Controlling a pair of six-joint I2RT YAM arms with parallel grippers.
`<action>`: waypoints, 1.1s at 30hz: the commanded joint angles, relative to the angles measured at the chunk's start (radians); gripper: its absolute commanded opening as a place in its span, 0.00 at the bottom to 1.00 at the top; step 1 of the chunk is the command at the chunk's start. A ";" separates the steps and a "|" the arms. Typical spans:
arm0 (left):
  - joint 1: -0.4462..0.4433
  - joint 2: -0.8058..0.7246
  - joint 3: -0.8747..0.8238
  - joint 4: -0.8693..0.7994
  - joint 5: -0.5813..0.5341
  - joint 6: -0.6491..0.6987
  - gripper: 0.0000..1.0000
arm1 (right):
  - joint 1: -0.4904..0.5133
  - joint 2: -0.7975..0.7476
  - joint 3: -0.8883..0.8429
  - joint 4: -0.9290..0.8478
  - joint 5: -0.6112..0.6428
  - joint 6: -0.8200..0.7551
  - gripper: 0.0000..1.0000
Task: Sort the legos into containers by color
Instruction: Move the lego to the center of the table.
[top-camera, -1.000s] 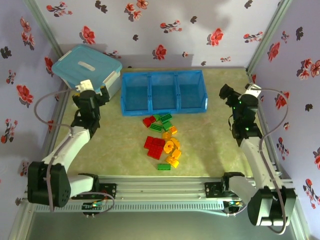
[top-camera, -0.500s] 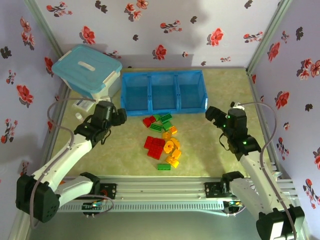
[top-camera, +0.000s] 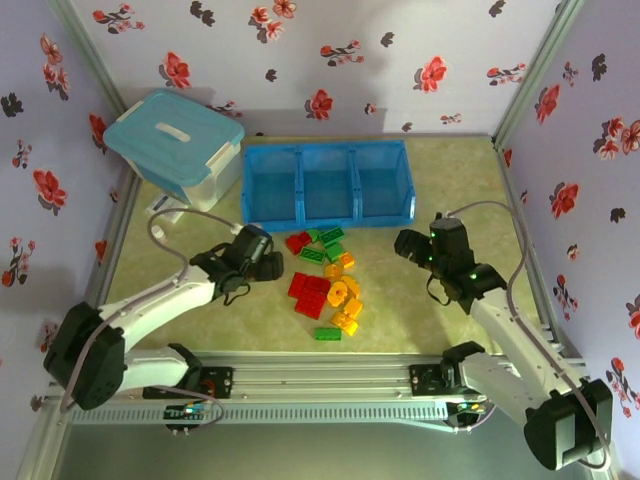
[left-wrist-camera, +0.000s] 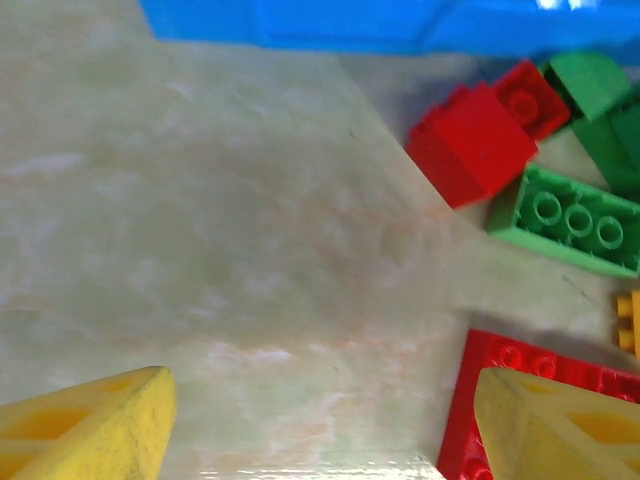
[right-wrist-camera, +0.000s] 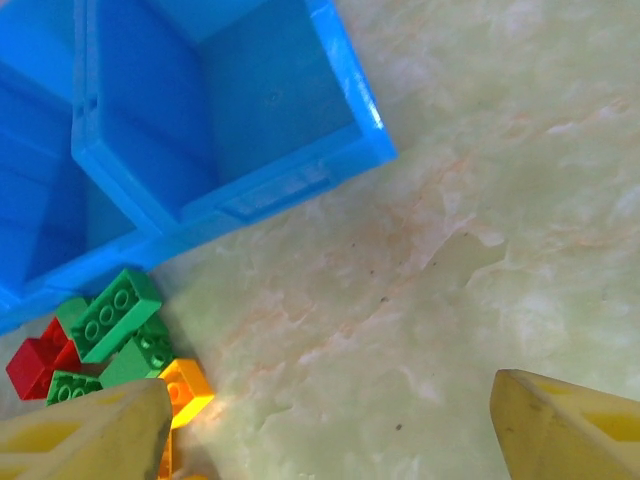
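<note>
Above the table, both claws are spread wide on either side of the brick pile.

Left gripper is low, jaws wide apart, bare tabletop between its yellow fingers. One finger overlaps the corner of a flat red plate, though contact can't be judged. Just beyond sit a red brick and a green brick. Right gripper is equally wide, with pale tabletop between its fingers. An orange brick lies beside its left finger. The legos lie heaped between the two claws, in front of the blue containers. Far left of the containers stands a white tub with a light-blue lid.
</note>
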 joint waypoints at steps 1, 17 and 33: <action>-0.045 0.075 0.025 0.041 0.042 0.006 0.75 | 0.038 0.025 0.049 -0.005 0.040 0.018 0.82; -0.158 0.299 0.148 0.033 0.094 0.059 0.58 | 0.105 0.050 0.052 0.003 0.081 0.039 0.82; -0.158 0.365 0.165 0.045 0.094 0.073 0.51 | 0.116 0.037 0.046 0.007 0.089 0.045 0.82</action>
